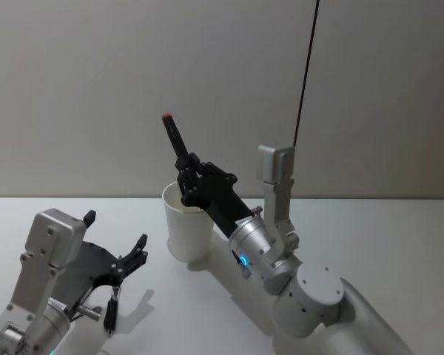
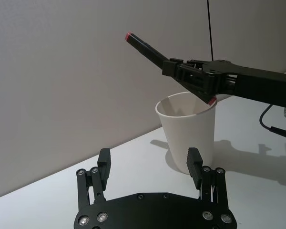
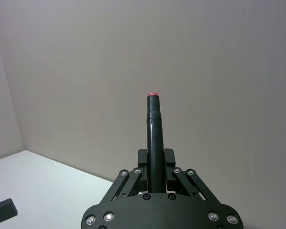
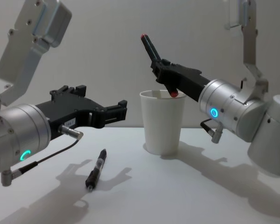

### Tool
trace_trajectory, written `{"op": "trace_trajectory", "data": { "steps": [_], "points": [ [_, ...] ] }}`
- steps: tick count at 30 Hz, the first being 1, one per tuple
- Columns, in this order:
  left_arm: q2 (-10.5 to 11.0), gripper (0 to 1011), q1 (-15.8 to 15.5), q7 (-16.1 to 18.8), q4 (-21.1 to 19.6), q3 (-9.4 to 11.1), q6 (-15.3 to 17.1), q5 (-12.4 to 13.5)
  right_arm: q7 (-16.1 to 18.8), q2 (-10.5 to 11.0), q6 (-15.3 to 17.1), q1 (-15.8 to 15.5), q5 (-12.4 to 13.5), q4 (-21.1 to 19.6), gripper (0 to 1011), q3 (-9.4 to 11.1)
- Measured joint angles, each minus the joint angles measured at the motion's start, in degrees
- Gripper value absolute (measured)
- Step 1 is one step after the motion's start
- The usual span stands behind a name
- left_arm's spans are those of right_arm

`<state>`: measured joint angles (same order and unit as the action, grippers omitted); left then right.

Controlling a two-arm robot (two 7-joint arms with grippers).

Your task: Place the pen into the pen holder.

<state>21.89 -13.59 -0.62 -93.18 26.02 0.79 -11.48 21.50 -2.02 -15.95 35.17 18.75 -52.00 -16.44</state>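
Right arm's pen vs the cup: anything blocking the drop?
Nothing visible. The right gripper holds the pen tilted, its lower red tip at the white paper cup's open mouth. What shows of the cup's inside looks empty. The left gripper, open, sits off to the cup's left.

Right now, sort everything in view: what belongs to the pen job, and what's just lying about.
Job: pen, clamped in the right gripper; white pen holder beneath its tip.
Lying about: second pen flat on the table; open, idle left gripper; hanging black cable.
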Motion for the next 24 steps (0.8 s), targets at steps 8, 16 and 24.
{"op": "trace_trajectory", "data": {
  "steps": [8, 16, 24],
  "points": [
    [0.0, 1003, 0.0, 0.0, 0.0, 0.0, 0.0, 0.0, -1.08, -0.61, -1.4, 0.72, -1.52, 1.68, 199, -0.38],
    [0.0, 1003, 0.0, 0.0, 0.0, 0.0, 0.0, 0.0, -2.18, -1.37, -2.87, 1.61, -2.8, 3.52, 199, -0.41],
    [0.0, 1004, 0.0, 0.0, 0.0, 0.0, 0.0, 0.0, -3.08, -1.97, -3.98, 2.34, -3.72, 4.96, 199, -0.24]
  ]
}}
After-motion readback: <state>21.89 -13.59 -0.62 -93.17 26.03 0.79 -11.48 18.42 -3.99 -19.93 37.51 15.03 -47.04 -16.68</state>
